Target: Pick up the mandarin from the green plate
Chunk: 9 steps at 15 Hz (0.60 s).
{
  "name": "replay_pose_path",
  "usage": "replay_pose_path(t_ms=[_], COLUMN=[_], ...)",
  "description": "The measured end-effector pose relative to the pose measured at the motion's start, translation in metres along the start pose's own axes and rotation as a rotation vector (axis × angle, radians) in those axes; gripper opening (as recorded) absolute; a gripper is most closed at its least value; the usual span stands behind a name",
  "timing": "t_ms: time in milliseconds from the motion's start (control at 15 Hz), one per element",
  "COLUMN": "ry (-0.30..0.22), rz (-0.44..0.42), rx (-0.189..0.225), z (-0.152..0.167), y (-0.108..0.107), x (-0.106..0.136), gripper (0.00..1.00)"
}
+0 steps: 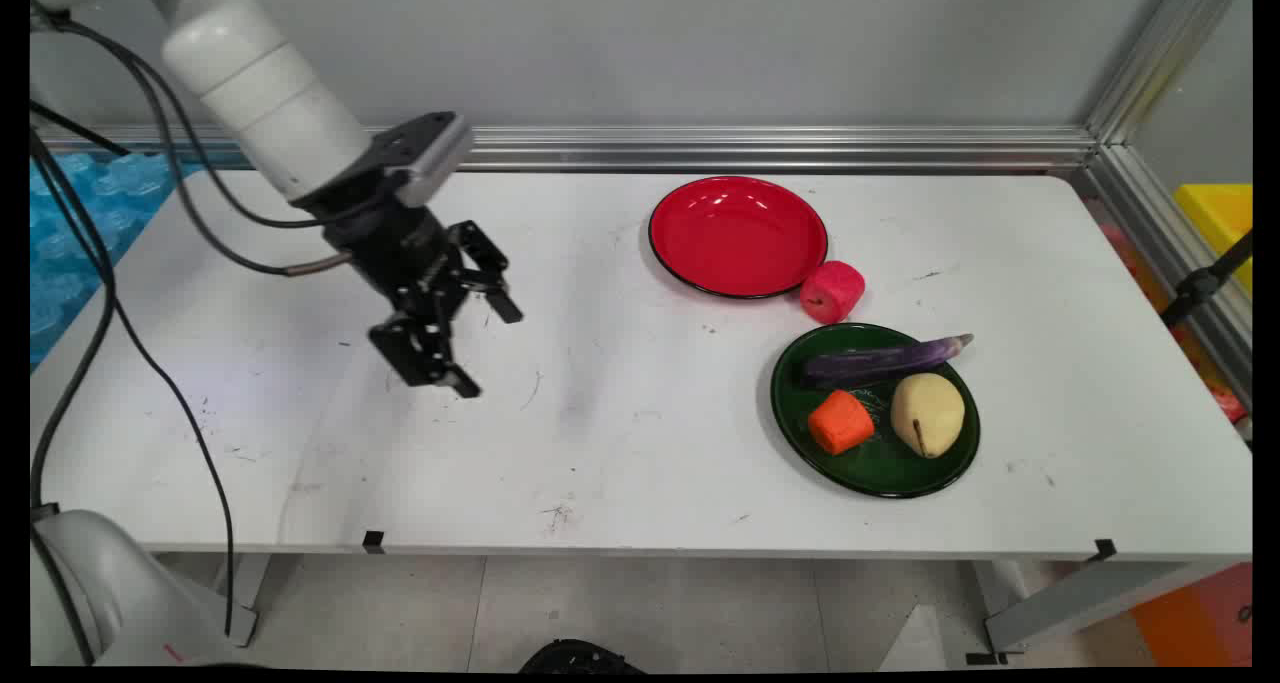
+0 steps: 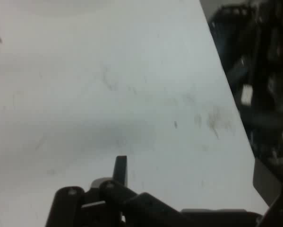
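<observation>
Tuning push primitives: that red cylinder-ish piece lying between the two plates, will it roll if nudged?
Probably. The red piece looks rounded and lies on its side, touching the red plate's rim, so a nudge away from the plate could roll it. It looks like light foam, so likely squashy. The gripper is open, far left.

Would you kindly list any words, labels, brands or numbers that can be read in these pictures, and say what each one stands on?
None can be read: the gripper, the red plate, the green plate and the white table show no lettering in either view.
</observation>
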Motion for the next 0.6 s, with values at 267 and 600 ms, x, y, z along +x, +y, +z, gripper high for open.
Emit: replay_pose_path(t_ms=[267, 600], ry=[0.037, 0.069], rz=[-0.079, -0.167], rx=[0.032, 0.073], z=[0.02, 0.052], y=[0.0, -0.003], x=[0.03, 0.07], gripper=[1.0, 1.0])
